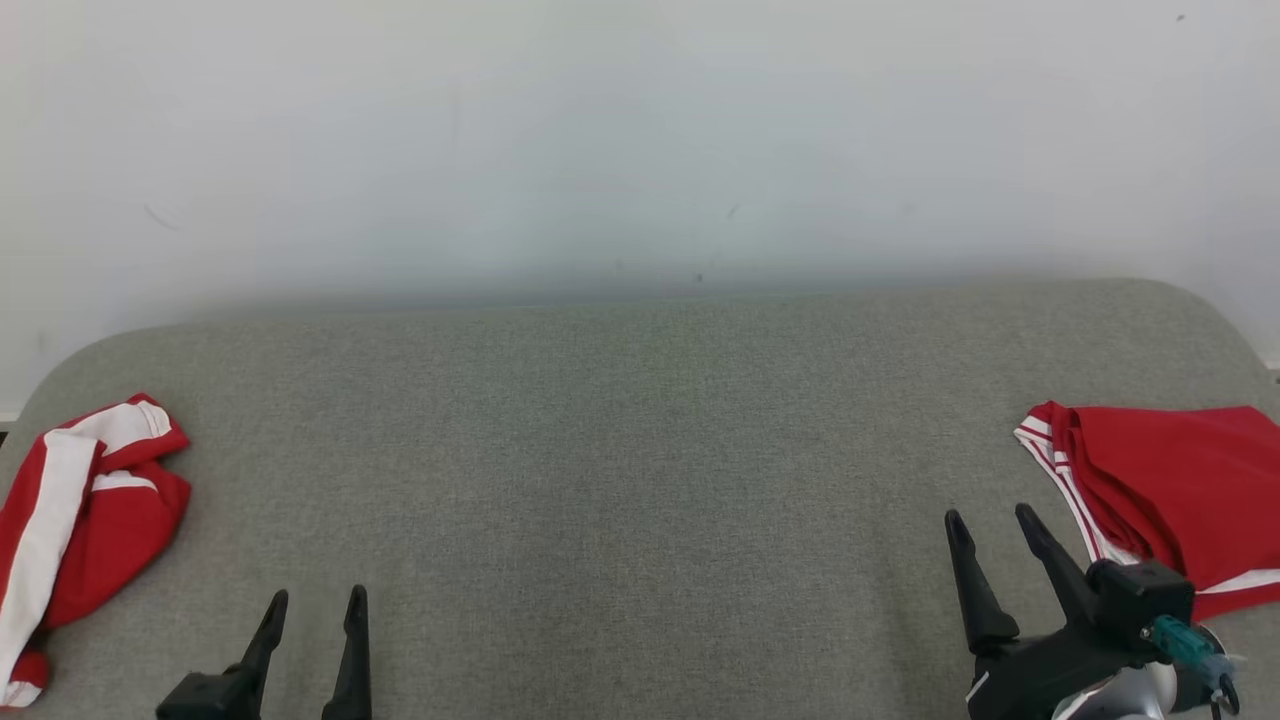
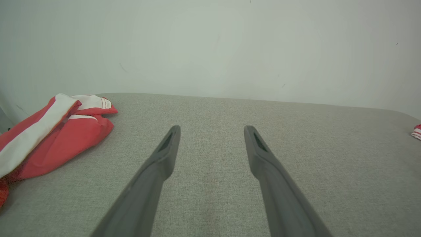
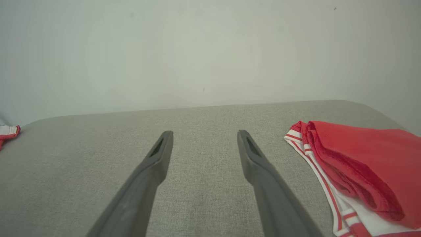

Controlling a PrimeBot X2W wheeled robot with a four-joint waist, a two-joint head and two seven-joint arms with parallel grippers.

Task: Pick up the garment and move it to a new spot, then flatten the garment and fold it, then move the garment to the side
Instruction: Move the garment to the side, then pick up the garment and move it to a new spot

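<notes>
A crumpled red garment with white stripes (image 1: pixel 85 510) lies at the left edge of the grey table (image 1: pixel 640 450); the left wrist view has the same crumpled garment (image 2: pixel 56 135) at its left. A folded red garment with white trim (image 1: pixel 1165 490) rests at the right edge, and the right wrist view shows this folded garment (image 3: pixel 358 168) close by. My left gripper (image 1: pixel 315 602) stands open near the front edge, right of the crumpled garment, holding nothing. My right gripper (image 1: pixel 990 518) is open too, just left of the folded garment and apart from it.
A pale wall (image 1: pixel 640 140) rises behind the table's far edge. The grey cloth surface stretches wide between the two garments. The table's corners are rounded at far left and far right.
</notes>
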